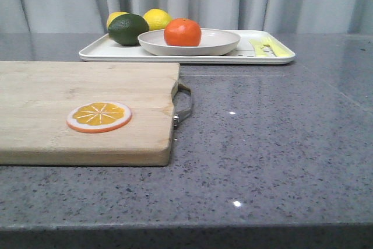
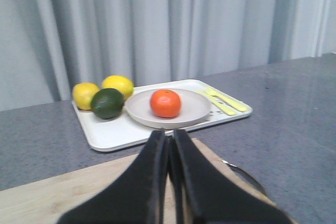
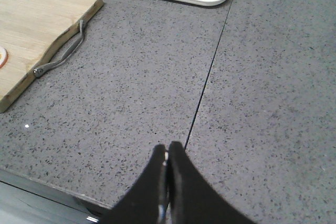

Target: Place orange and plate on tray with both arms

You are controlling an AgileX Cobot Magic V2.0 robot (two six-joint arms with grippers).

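Glossy orange-red skin on the orange, seated in the middle of the plate, itself resting on the tray well ahead of the left end effector and beyond the cutting board. Judged firm, round and light, likely to roll on the shallow dish if nudged; best taken across its widest girth, pads on opposite sides, gentle squeeze to spare the rind. Judged stiff and matte, wider than any jaw opening, so the plate best pinched at the raised rim, with the load kept level. Seems already done, both pieces lying on the tray beside two lemons, a dark green fruit and yellow cutlery. Left end effector pressed closed, gripping nothing, hanging over the board. Right end effector likewise closed and empty, above bare grey surface, tray corner far ahead and off to one side.
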